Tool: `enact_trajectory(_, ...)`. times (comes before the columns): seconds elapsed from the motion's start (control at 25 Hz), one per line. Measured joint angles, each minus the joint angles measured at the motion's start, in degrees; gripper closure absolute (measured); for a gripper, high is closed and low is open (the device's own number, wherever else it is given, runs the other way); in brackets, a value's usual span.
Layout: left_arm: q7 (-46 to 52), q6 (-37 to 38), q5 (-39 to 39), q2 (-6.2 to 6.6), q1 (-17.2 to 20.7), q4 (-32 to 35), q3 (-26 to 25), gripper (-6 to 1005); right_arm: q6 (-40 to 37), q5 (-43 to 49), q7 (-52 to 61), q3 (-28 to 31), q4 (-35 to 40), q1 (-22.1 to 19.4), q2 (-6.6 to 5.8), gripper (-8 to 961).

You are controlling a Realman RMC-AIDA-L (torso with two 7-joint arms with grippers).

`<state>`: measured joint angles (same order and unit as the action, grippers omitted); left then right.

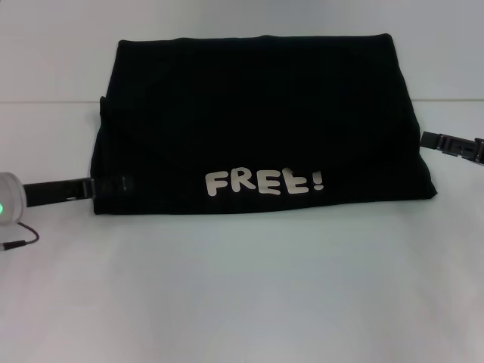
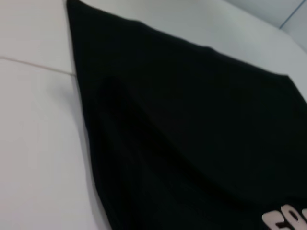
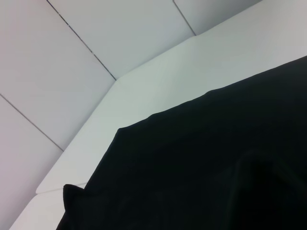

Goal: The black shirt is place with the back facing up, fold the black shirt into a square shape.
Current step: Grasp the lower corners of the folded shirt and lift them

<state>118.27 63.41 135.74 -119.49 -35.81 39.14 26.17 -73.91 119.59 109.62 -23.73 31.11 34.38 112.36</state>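
The black shirt lies folded into a wide rectangle on the white table. Its white "FREE!" lettering faces up along the front edge. My left gripper is at the shirt's front left corner, low at table level and touching the fabric edge. My right gripper is at the shirt's right edge, just beside the fabric. The left wrist view shows the shirt with folds and part of the lettering. The right wrist view shows the shirt's far corner.
A thin cable hangs from my left wrist, which has a green light. White wall panels stand behind the table's far edge. Bare table stretches in front of the shirt.
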Motion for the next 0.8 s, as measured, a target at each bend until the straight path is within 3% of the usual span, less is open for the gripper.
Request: enact_trajectory(0.8, -1.33, -1.32, 3.31, -0.6, 0.53, 0.34, 5.01, 165, 0.01, 1.02, 0.67, -0.09, 0.0, -0.44, 0.01, 141)
